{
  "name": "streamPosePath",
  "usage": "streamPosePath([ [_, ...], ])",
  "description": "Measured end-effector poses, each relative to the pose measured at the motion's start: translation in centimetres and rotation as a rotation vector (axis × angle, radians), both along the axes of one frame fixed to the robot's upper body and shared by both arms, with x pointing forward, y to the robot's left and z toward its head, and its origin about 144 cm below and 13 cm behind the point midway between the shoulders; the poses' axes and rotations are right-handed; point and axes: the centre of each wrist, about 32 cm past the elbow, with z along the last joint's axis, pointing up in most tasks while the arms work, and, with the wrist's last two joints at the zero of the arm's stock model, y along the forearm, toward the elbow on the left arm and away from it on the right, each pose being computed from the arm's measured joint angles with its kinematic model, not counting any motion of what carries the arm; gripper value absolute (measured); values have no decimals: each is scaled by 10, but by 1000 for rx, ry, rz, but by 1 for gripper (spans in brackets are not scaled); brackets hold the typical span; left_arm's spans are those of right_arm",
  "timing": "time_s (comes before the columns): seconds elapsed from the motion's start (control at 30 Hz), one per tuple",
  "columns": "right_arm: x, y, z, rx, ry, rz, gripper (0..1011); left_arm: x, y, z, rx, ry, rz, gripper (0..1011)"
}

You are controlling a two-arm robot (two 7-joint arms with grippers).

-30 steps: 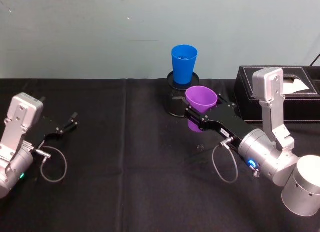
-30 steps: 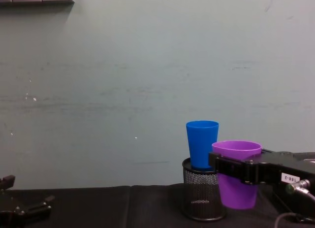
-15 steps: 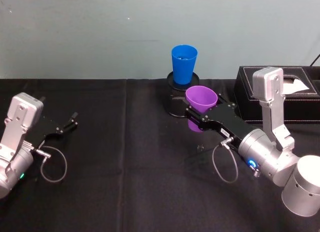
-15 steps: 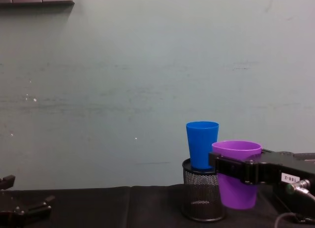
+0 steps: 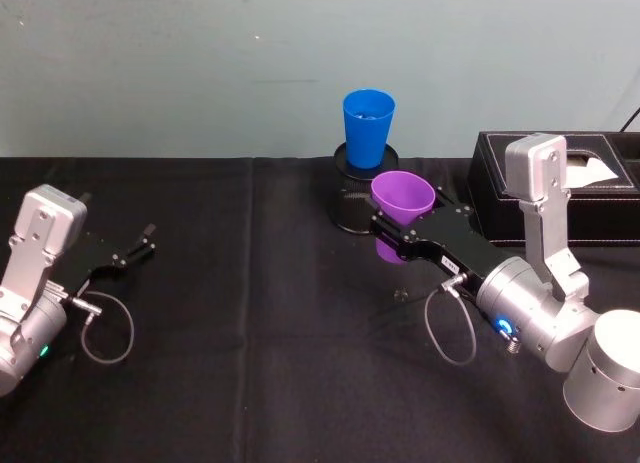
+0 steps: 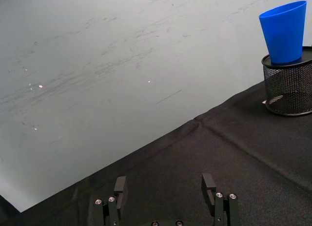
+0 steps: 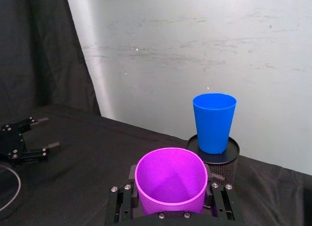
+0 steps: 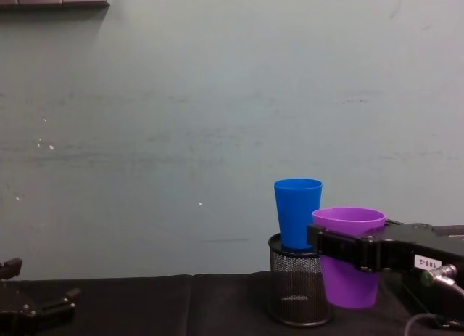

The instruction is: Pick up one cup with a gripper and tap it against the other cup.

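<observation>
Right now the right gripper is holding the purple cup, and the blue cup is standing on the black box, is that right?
Not quite. The blue cup stands on the black wire-mesh holder, not on the black box, which sits farther to the right; the right wrist view shows this. The right gripper is indeed holding the purple cup.

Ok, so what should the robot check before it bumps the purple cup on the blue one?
1. Purple cup clamped upright in the right gripper, off the table: ok.
2. Blue cup upright on the mesh holder: ok.
3. Gap between the cups to swing through: ok, the right wrist view shows them apart.
4. Blue cup steady enough on its perch for a tap: cannot tell.
5. Left gripper open, parked at the far left, out of the way: ok.
</observation>
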Motion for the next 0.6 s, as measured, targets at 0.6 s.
streamPosePath([
  [0.6,12,2,0,-2,3,-7,729,0,0,0,0,0,0,1000],
])
